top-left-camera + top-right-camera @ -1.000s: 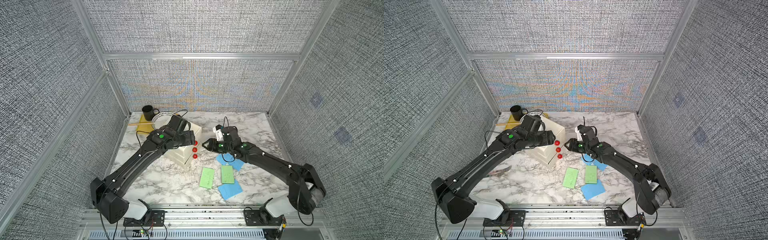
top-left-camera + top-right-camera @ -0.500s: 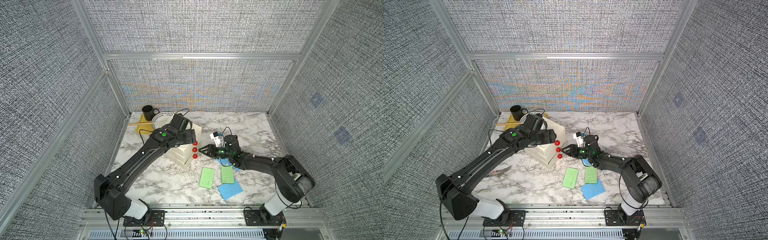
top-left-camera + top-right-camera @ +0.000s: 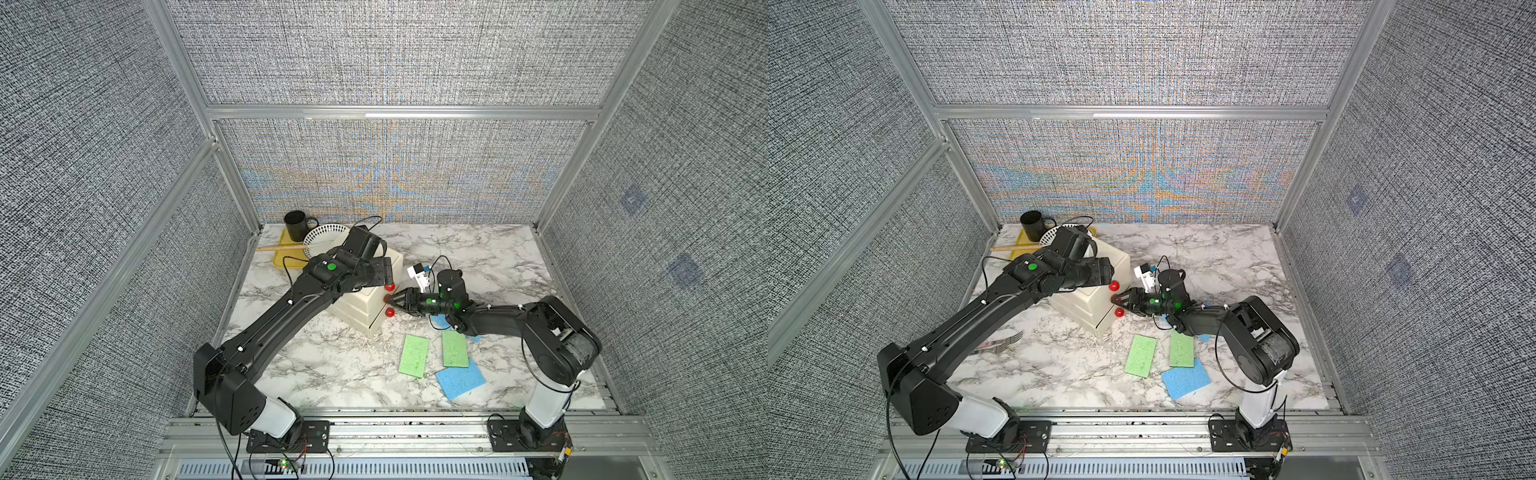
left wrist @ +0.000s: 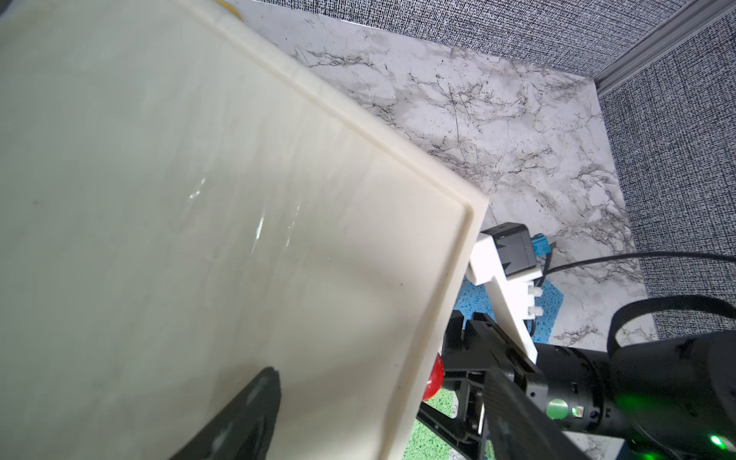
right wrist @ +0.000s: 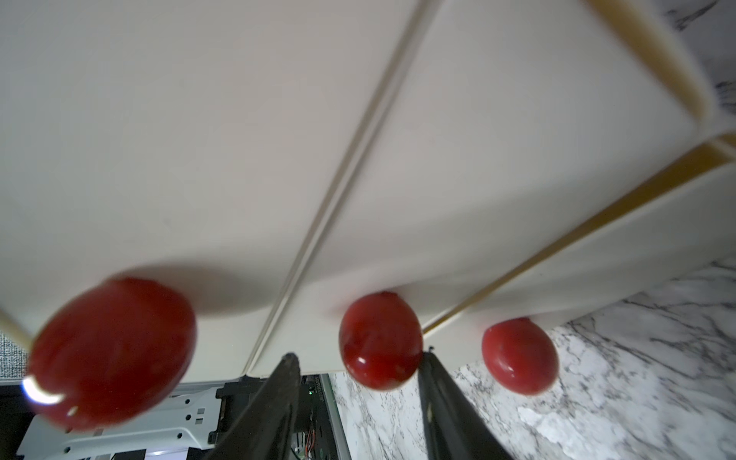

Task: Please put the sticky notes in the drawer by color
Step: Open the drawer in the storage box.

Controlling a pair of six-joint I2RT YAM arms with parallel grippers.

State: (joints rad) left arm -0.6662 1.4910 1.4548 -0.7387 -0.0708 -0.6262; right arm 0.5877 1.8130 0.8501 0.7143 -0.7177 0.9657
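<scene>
Drawer (image 3: 355,309): cream three-tier box; right fingers (image 5: 278,398) parted astride middle red knob (image 5: 380,340); left fingers (image 4: 247,418) wide on top.

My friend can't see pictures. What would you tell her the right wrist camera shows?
The right gripper holds its black fingers open on either side of the middle red knob of a cream drawer cabinet. Other red knobs sit on each side, and marble table shows beyond.

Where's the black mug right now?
In both top views the black mug stands at the far left corner, next to the yellow tray and the white basket.
</scene>
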